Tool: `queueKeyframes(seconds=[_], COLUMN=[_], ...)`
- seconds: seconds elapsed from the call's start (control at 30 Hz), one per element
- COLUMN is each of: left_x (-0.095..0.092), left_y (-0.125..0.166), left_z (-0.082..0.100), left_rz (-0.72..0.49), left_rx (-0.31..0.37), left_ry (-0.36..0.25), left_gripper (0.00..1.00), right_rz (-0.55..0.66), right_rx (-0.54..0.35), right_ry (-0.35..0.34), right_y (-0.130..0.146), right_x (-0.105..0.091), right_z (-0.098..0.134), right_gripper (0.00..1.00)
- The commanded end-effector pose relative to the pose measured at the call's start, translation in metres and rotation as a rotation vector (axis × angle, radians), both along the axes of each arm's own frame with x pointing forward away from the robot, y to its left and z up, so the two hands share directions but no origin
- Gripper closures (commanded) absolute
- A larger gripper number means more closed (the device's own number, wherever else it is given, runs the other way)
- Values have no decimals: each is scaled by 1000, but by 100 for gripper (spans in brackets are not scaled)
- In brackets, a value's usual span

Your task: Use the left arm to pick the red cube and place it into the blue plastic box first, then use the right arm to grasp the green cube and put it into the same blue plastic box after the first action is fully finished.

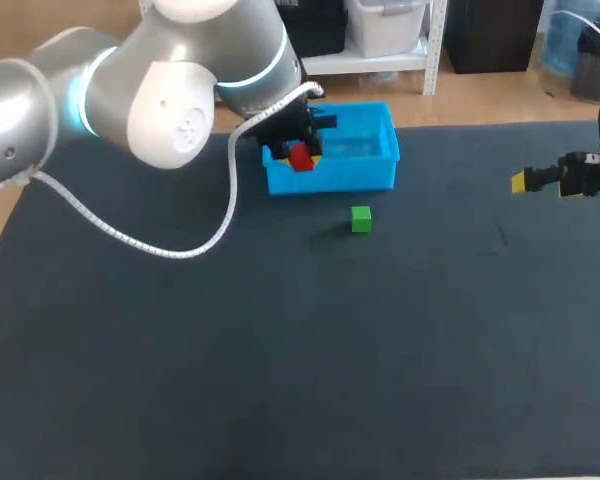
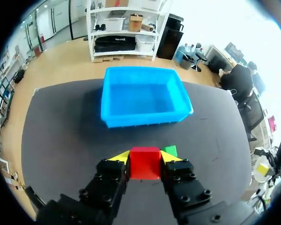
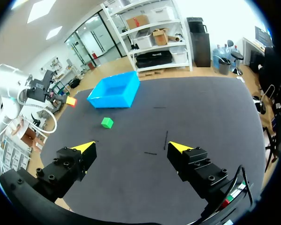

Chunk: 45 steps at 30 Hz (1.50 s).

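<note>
My left gripper (image 1: 301, 158) is shut on the red cube (image 1: 300, 157), holding it in the air at the blue plastic box's (image 1: 380, 172) near left part. In the left wrist view the red cube (image 2: 145, 162) sits clamped between the yellow tips of the left gripper (image 2: 145, 157), with the blue box (image 2: 145, 97) ahead and below. The green cube (image 1: 361, 219) rests on the mat just in front of the box; it shows as the green cube (image 3: 107, 123) in the right wrist view, near the blue box (image 3: 114, 91). My right gripper (image 1: 517, 182) stands open at the table's right edge, its fingers (image 3: 85, 147) wide apart and holding nothing.
A white cable (image 1: 170, 250) loops from my left arm over the dark mat (image 1: 280, 360). The mat spreads wide in front of the box and the green cube.
</note>
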<state>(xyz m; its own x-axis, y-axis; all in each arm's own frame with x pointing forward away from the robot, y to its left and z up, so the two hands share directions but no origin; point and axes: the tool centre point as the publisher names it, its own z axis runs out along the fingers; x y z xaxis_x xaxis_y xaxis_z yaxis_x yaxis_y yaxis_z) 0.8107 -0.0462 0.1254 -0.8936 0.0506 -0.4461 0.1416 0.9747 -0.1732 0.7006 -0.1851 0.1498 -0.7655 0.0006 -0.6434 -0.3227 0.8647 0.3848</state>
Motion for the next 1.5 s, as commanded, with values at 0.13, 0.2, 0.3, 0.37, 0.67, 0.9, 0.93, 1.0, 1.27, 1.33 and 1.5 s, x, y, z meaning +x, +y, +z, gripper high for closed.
queueKeyframes(seconds=[0.13, 0.2, 0.3, 0.37, 0.67, 0.9, 0.93, 1.0, 1.27, 1.33, 1.5], left_x=[40, 53, 66, 78, 108, 115, 116, 119, 130, 133, 138], left_y=[-13, -15, -15, -14, -9, -10, -10, -9, -6, -4, -1], left_z=[-3, -3, -3, -3, -12, -27, -28, -31, -38, -40, -48], left_rz=[-6, -6, -5, -4, 23, 37, 44, 47, 59, 66, 79], left_rx=[4, 6, 7, 7, 7, 29, 32, 39, 45, 51, 73], left_ry=[4, -12, -27, -34, -41, -20, -16, -16, -11, -8, 1], left_gripper=[100, 100, 100, 100, 100, 100, 100, 100, 100, 100, 100], right_rz=[0, 0, 0, 0, 0, 0, 0, 0, 0, 0, 0], right_rx=[-1, -1, -1, -1, -1, -1, -1, -1, -1, -1, -1], right_ry=[0, 0, 0, 0, 0, 0, 0, 0, 0, 0, 0], right_y=[0, 0, 0, 0, 0, 0, 0, 0, 0, 0, 0], right_x=[0, 0, 0, 0, 0, 0, 0, 0, 0, 0, 0], right_z=[0, 0, 0, 0, 0, 0, 0, 0, 0, 0, 0], right_gripper=[0, 0, 0, 0, 0, 0, 0, 0, 0, 0, 0])
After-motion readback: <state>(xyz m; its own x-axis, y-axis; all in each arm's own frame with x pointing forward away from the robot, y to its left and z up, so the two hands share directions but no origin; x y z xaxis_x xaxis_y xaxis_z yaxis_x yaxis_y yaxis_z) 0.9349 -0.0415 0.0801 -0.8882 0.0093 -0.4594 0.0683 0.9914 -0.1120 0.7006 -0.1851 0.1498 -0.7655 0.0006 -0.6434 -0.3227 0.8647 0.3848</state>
